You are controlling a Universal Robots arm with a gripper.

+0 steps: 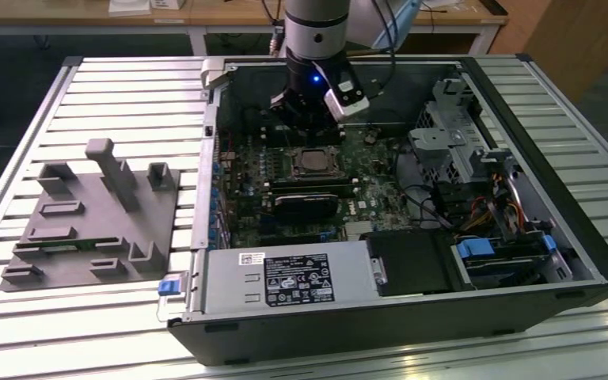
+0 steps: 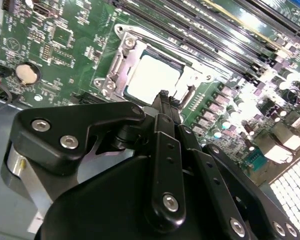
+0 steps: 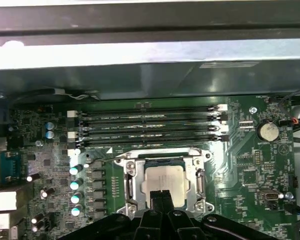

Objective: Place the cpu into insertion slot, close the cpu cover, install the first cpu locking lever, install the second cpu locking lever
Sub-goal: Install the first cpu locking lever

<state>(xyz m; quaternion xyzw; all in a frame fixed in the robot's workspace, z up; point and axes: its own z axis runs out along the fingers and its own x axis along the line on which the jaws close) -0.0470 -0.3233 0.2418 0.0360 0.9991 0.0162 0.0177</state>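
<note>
at the centre of the green motherboard (image 3: 250,165), the pale silver square cpu (image 3: 166,179) lies flat in the silver-rimmed square insertion slot (image 3: 206,156). the thin silver windowed cpu cover (image 3: 131,182) appears folded down around it, keeping it seated. my black gripper (image 3: 160,196) hangs at the socket's near edge, fingers pinched together on nothing. i judge this gives a slim tip for pressing, not grasping.
</note>
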